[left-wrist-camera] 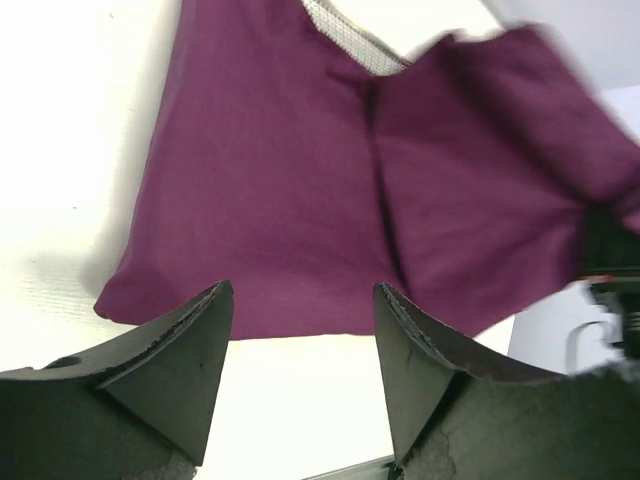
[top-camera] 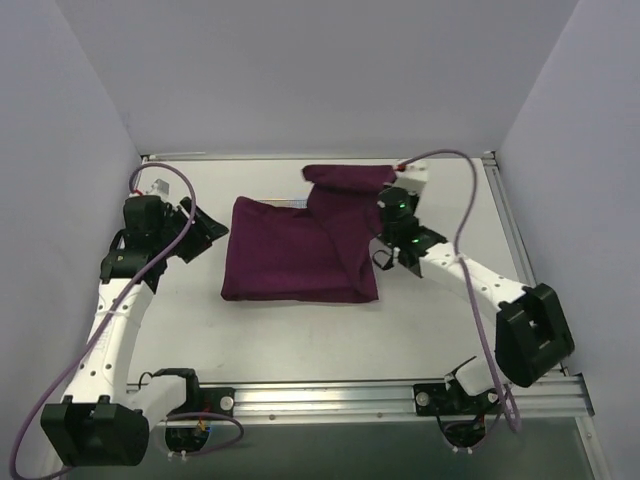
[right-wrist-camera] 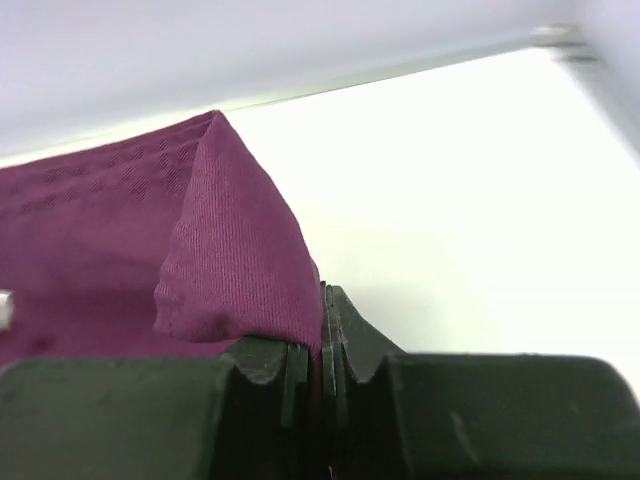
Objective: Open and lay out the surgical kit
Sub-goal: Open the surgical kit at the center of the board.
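We're seeing the purple wrap (top-camera: 295,255) lying mid-counter (top-camera: 300,330), mostly folded (mesh tray (left-wrist-camera: 345,38) peeking out at its far edge). R claw (right-wrist-camera: 322,335) is pinching a raised wrap corner; L claw (left-wrist-camera: 302,305) is hanging open near the wrap's left edge, w/ nothing in it.

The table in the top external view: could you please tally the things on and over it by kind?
Dark purple cloth wrap: 1
Silver wire-mesh tray, only an edge showing: 1
Black two-finger grippers, left gripper and right gripper: 2
Total: 4
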Controlling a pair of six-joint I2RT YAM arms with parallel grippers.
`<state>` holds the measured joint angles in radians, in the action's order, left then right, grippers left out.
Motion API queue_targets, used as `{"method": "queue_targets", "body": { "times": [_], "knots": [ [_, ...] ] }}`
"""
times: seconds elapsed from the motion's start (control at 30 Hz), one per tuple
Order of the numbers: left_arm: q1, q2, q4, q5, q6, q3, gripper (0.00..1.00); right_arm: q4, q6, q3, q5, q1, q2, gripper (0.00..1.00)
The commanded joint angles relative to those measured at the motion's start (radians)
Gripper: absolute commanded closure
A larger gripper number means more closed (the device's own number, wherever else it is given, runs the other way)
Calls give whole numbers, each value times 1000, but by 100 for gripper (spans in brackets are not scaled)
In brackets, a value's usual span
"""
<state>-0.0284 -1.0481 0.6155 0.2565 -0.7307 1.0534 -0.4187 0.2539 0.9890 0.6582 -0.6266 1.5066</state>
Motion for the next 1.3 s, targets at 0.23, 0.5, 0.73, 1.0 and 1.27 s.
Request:
{"method": "queue_targets", "body": {
  "times": [0.23,0.5,0.73,1.0,1.27],
  "knots": [
    [-310,-184,-40,-85,79,92,34,224,162,-185,17,435,-201,92],
    [-516,-348,-88,-160,131,181,26,393,225,-104,-61,516,-144,2],
    [-787,-549,-43,-428,177,356,25,467,218,-101,-334,521,-385,2],
    [-1011,-832,87,-713,206,612,32,593,203,-33,-428,536,-551,4],
    [-1081,-986,150,-807,175,726,39,609,185,-21,-416,548,-621,4]
  ]
}}
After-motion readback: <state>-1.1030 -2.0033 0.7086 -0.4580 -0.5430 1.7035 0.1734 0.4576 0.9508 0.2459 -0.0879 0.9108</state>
